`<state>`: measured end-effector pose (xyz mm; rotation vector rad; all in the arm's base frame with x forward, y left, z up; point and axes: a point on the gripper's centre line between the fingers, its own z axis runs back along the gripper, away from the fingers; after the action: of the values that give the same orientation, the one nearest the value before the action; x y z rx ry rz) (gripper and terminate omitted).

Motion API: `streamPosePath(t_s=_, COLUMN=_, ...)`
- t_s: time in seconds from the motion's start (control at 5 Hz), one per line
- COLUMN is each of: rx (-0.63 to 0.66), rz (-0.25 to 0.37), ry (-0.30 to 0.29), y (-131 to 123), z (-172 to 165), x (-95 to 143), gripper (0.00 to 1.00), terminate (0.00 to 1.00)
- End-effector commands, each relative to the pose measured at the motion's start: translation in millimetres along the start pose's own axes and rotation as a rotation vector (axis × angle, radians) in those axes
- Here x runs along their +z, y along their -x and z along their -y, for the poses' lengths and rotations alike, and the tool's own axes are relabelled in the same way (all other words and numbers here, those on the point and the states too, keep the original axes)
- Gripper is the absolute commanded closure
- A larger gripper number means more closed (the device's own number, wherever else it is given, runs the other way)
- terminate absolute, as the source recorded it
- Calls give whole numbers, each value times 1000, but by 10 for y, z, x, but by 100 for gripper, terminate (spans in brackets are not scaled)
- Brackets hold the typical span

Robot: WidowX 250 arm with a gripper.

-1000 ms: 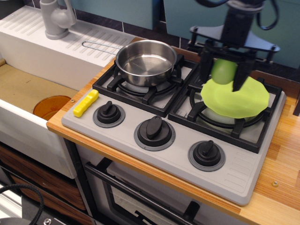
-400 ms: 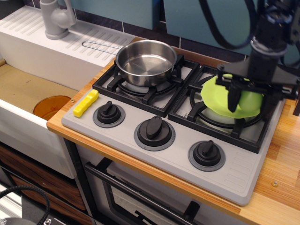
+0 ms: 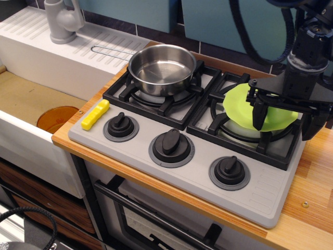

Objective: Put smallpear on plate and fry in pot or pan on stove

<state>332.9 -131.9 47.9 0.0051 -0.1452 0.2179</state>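
The lime-green plate [image 3: 240,105] lies on the right burner grate of the grey stove [image 3: 195,179]. My gripper [image 3: 283,130] hangs over the plate's right side with its two black fingers [image 3: 258,115] spread wide, open, and nothing visible between them. The smallpear does not show; the gripper body covers the right part of the plate. The shiny steel pot [image 3: 162,68] stands empty on the left burner. The yellow fry [image 3: 95,114] lies on the stove's front left corner, left of the first knob, far from the gripper.
Three black knobs [image 3: 171,145] line the stove's front. An orange-brown disc [image 3: 56,119] lies in the sink at left, with a grey faucet [image 3: 62,21] behind it. The wooden counter [image 3: 312,177] runs along the right side.
The gripper has moved right and down over the plate's right side and opened wider. The pear seen between its fingers a second ago no longer shows. The plate now lies flatter.
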Motion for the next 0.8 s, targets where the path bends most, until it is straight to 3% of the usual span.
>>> streamPosePath(t_s=0.0, rx=-4, rz=-2, ry=0, y=1, z=53, x=270, gripper=0, terminate=0)
streamPosePath(t_s=0.4, rx=-78, rz=-50, ry=-38, y=115, z=-116, x=598, gripper=0, terminate=0)
streamPosePath(t_s=0.6, rx=-78, rz=-50, ry=-38, y=115, z=-116, x=598, gripper=0, terminate=0)
